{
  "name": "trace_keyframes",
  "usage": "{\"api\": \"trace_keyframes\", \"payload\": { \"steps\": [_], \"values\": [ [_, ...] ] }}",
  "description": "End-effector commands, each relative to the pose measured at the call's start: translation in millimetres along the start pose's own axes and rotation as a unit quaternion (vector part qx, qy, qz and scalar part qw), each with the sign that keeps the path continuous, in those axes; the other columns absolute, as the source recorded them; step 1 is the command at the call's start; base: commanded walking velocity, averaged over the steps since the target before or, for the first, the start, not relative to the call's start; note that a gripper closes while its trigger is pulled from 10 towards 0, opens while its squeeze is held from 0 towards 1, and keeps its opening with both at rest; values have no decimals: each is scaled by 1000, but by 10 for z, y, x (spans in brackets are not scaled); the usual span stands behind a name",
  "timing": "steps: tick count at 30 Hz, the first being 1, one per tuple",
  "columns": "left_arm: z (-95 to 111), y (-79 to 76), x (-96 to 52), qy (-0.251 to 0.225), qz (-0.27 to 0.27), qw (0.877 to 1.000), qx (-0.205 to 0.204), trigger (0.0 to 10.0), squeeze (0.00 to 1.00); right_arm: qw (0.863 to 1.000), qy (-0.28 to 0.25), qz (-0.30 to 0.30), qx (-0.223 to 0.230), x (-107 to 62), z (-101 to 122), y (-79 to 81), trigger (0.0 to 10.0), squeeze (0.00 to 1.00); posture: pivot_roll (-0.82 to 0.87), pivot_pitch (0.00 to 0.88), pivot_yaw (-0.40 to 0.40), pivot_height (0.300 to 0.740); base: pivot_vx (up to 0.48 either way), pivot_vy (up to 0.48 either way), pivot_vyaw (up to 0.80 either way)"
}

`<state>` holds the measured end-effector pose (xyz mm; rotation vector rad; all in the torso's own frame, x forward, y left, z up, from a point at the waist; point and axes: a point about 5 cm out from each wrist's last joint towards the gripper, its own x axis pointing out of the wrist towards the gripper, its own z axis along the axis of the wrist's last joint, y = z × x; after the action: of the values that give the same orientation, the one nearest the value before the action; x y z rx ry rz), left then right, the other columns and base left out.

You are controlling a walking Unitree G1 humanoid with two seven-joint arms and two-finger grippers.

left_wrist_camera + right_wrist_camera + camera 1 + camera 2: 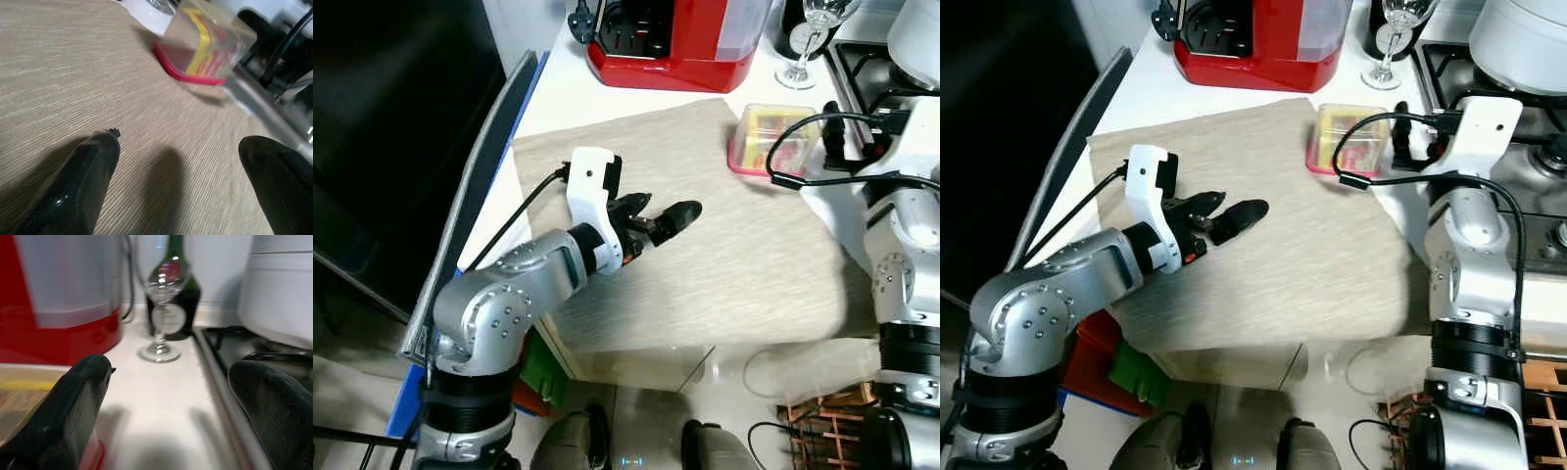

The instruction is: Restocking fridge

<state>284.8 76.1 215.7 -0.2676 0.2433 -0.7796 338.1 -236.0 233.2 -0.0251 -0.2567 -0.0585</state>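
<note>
A clear food container (771, 137) with a red base and yellow and red contents sits at the far right edge of the beige mat (724, 284). My left gripper (671, 206) hovers open low over the middle of the mat and points toward the container (205, 49), well short of it, with nothing between its fingers. My right gripper (1400, 147) is open just right of the container, at its side, and its black fingers (73, 406) frame the counter beyond. A black cable loops over the container's right end.
Behind the mat stand a red appliance (675, 39), a wine glass (808, 44) and a dark bottle (173, 293). A gas stove (1528, 166) with a white pot (1528, 39) lies to the right. A dark panel (391, 147) stands left of the counter. A wooden rack (832, 421) sits low on the right.
</note>
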Motion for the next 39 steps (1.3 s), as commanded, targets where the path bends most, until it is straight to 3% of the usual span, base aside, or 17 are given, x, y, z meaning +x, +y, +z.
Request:
{"api": "trace_keyframes", "payload": {
  "steps": [1,2,5,13,15,17,21,23,25,27,29,34,35,39],
  "values": [
    [-32,130,-6,19,28,999,11,10000,0,1000,4,18,2,-49,6,65,10000,0,-33,138,25,740,0,0,0],
    [14,195,-16,20,46,998,32,10000,0,999,5,32,-3,-85,9,110,10000,0,-34,138,26,740,0,0,0],
    [51,241,-27,22,55,997,42,10000,0,999,9,48,1,-124,22,148,10000,0,-40,136,28,740,0,0,0],
    [52,288,-5,24,62,996,52,10000,0,994,7,113,-5,-247,141,266,10000,0,-51,136,34,740,0,0,0],
    [46,305,8,21,68,996,61,10000,0,997,-28,68,-10,-212,256,136,10000,0,-52,135,36,740,0,0,0],
    [42,288,23,18,68,995,72,10000,0,997,-71,13,16,-167,425,-75,10000,0,-52,131,36,740,0,0,0],
    [23,274,26,19,63,996,67,10000,0,985,-69,143,61,-237,507,96,10000,0,-53,124,35,740,0,0,0],
    [12,289,30,20,67,995,65,10000,0,978,-37,200,46,-285,447,163,10000,0,-52,123,34,740,0,0,0],
    [13,291,30,19,67,995,66,10000,0,978,-30,205,31,-278,421,129,10000,0,-50,118,33,740,0,0,0],
    [28,302,30,12,69,995,66,10000,0,971,10,239,0,-253,341,-36,10000,0,-45,114,30,740,0,0,0],
    [35,308,28,8,70,995,64,10000,0,964,26,265,-4,-246,334,-90,10000,0,-45,113,29,740,0,0,0],
    [29,308,22,7,70,995,64,10000,0,958,51,280,-38,-162,303,-253,10000,0,-43,113,26,740,0,0,0],
    [20,306,15,8,71,995,63,10000,0,953,65,290,-62,-104,263,-346,10000,0,-40,113,24,740,0,0,0],
    [22,303,-11,3,72,996,62,10000,0,936,72,333,-87,-29,212,-339,10000,0,-22,120,17,740,0,0,0]
  ]
}}
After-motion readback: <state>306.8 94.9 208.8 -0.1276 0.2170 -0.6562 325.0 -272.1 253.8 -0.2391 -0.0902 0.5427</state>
